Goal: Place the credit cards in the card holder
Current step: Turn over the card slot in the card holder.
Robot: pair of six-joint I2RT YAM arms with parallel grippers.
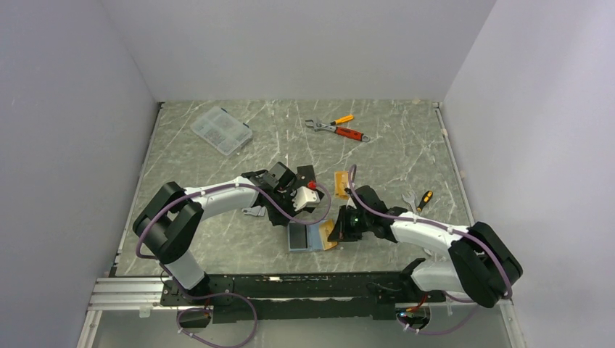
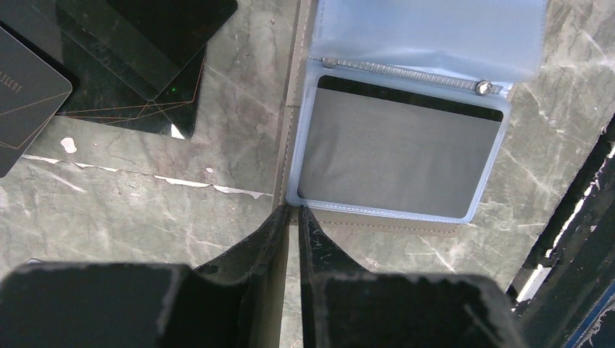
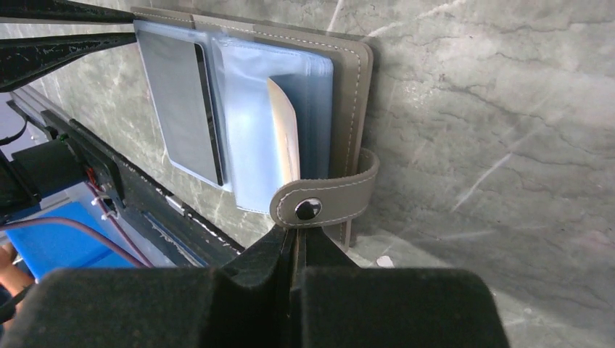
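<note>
A clear box [image 1: 221, 130] was set at the far left of the table [image 1: 406, 159]. Black cards [image 2: 167, 43] were laid near the holder [image 3: 353, 94], which was spread open close to the arms' bases. The left gripper [image 2: 291, 209] was nearly closed on the holder's corner. A grey card [image 2: 399, 156] was seated in a clear sleeve, and an orange card [image 3: 286, 123] was lodged among the sleeves. The right gripper [image 3: 294, 233] was fully closed, its tips at the tab [image 3: 326, 197]. Whether the tab was gripped could not be told.

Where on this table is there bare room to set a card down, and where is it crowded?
Bare room lies between the clear box and the orange-handled tools, and in the far right corner beyond those tools. Crowded: the centre, where the card holder, orange card, left arm and right arm bunch together.
</note>
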